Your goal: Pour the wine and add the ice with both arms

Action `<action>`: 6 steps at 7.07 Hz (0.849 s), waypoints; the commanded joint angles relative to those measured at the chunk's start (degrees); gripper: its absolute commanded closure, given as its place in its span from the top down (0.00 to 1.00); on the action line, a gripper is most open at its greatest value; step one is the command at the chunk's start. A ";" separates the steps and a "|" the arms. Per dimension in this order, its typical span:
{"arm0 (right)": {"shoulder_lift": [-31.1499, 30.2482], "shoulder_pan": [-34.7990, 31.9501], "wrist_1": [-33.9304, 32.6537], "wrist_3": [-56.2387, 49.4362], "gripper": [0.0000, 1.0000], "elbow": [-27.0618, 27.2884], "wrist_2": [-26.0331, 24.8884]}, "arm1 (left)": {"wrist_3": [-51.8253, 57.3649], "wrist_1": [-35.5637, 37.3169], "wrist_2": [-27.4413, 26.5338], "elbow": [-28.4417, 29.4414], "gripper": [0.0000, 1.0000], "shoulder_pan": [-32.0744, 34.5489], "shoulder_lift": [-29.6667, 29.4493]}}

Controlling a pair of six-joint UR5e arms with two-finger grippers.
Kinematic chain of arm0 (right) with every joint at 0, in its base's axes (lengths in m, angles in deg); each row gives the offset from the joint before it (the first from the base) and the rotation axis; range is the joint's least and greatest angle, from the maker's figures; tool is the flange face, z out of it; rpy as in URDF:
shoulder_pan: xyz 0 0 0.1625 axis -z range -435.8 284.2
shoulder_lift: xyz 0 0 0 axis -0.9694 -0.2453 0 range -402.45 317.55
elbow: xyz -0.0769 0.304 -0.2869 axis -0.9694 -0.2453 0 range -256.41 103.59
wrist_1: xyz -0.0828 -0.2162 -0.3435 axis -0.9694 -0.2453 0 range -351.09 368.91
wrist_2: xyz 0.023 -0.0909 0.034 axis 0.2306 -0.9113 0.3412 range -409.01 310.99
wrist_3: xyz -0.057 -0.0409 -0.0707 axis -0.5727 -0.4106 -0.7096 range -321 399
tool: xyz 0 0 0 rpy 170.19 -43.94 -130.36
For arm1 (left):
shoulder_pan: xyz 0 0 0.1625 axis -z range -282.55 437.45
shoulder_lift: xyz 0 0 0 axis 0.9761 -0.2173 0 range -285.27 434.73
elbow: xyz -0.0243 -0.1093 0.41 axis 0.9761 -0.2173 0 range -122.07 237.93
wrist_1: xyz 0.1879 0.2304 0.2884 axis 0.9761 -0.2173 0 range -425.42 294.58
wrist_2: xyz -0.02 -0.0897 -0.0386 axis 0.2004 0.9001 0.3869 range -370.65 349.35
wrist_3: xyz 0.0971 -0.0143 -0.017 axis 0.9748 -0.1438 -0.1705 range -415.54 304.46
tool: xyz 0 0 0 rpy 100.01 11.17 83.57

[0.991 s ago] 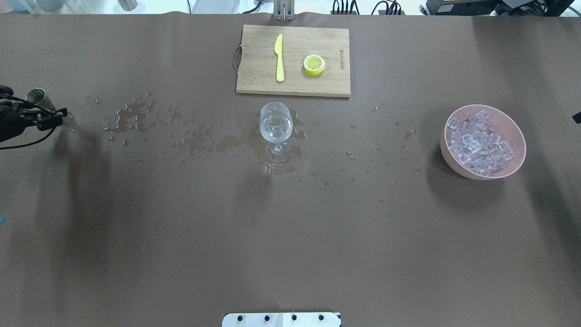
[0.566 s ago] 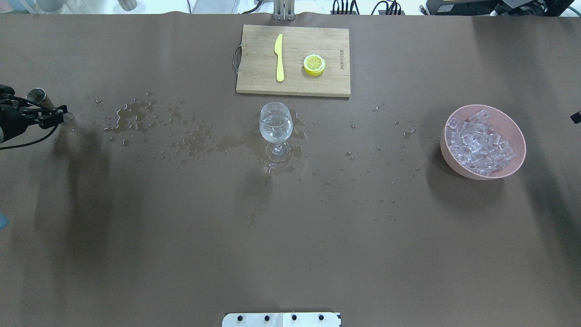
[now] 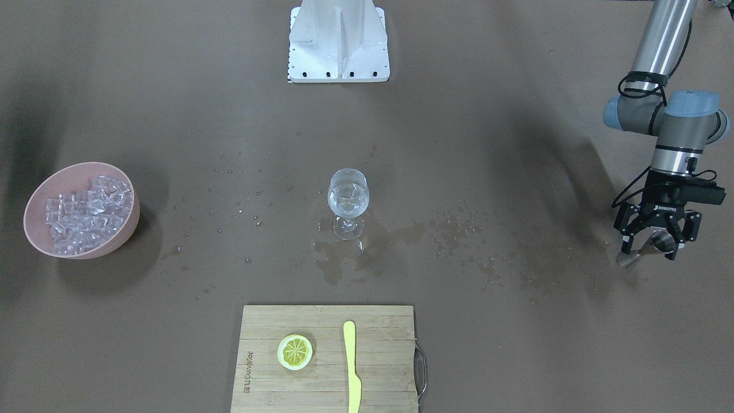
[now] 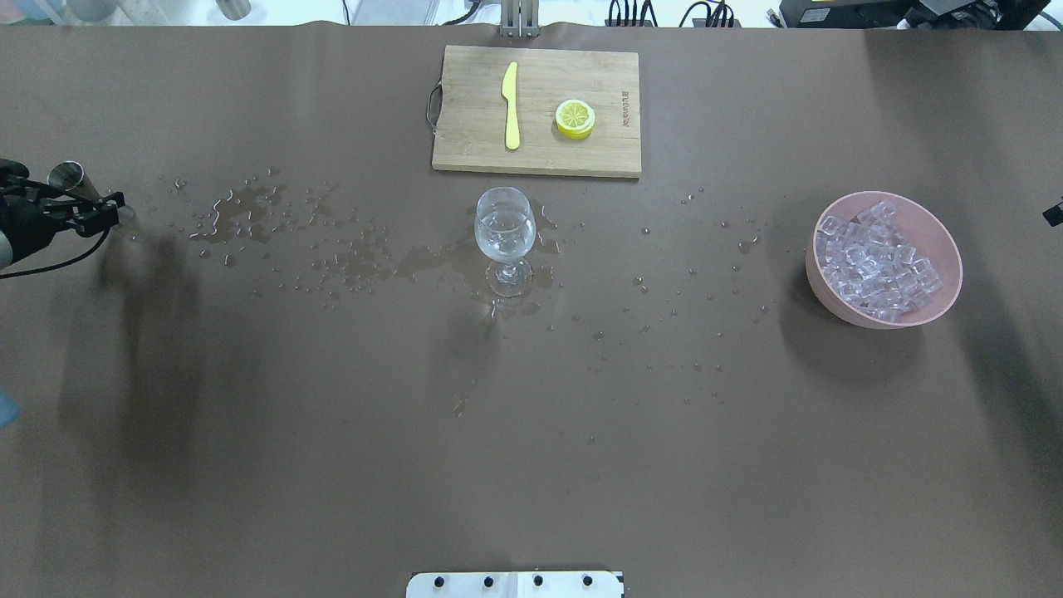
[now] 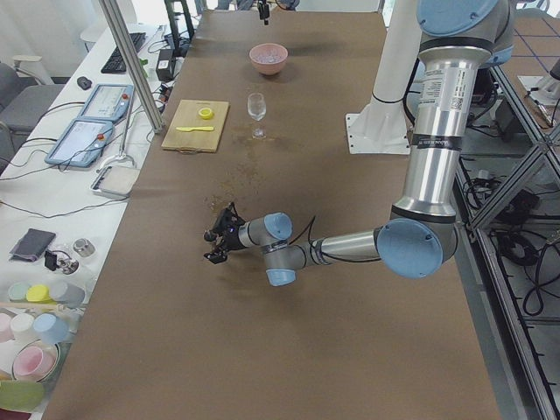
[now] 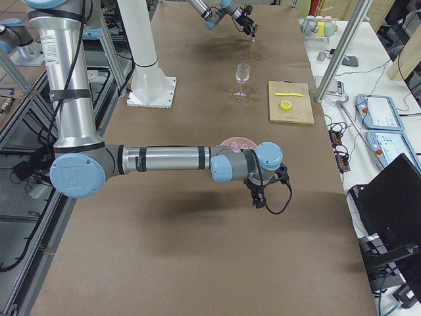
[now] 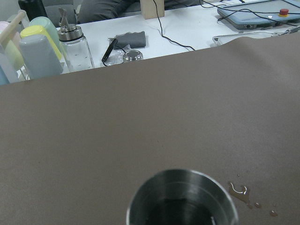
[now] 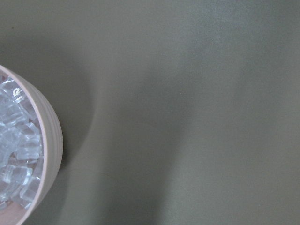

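Wine glass unmoved; left end effector with steel cup slightly shifted.

A robotics lab: two grey tubular robot arms with light-blue joint caps rise from a white metal bracket bolted to a long brown-covered table. Along the table's side opposite the bracket stand aluminium frame posts and a white bench carrying blue-grey teach pendants and black cables.
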 commanded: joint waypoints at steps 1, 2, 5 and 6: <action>0.00 0.09 0.00 0.00 1.00 0.06 0.00 | -1.49 -0.01 0.00 0.00 0.43 -0.03 0.00; -0.09 0.09 0.00 0.00 1.00 0.06 0.00 | -2.20 0.07 -0.09 -0.26 0.12 -0.03 0.00; -0.09 0.00 0.00 0.00 1.00 0.24 0.44 | -3.62 0.08 0.53 -1.40 0.00 -0.03 -0.27; -0.09 0.00 0.00 0.00 1.00 0.24 0.44 | -3.62 -0.19 0.96 -4.53 0.00 0.06 0.08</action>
